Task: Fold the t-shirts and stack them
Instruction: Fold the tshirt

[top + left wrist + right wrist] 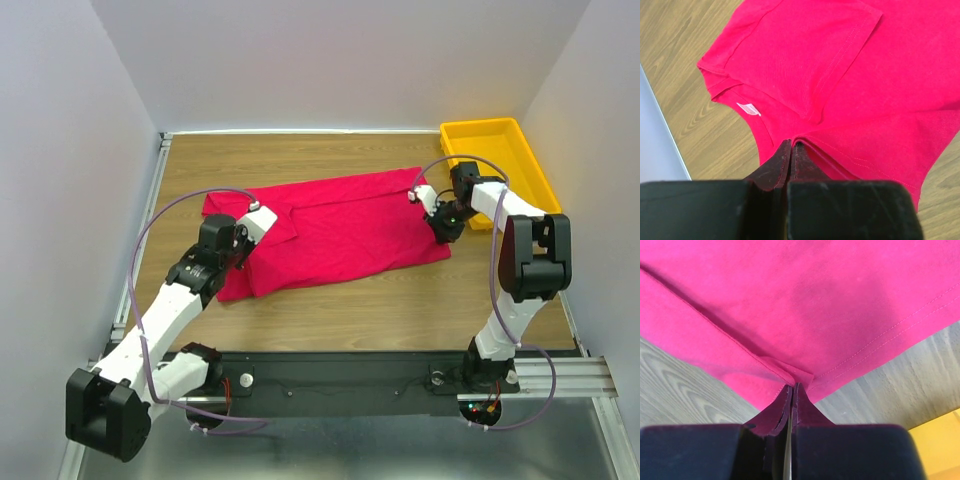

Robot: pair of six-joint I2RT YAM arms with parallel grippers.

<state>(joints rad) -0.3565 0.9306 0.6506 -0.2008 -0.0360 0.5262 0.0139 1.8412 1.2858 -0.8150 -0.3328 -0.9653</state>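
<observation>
A crimson-red t-shirt (340, 225) lies spread across the wooden table, with a sleeve folded over its body at the left. My left gripper (248, 238) is shut on a fold of the t-shirt's edge beside the neckline. In the left wrist view the jaws (791, 145) pinch that fold, and the white neck label (748, 108) shows just ahead and left of them. My right gripper (440, 232) is shut on the t-shirt's right end. In the right wrist view its tips (792, 386) nip a small tuck of cloth at the stitched hem (880, 340).
A yellow plastic tray (480, 127) stands at the back right, close behind the right arm, and its corner (940, 440) shows in the right wrist view. Bare wooden tabletop (380, 300) runs between the t-shirt and the arm bases. White walls close in the sides and back.
</observation>
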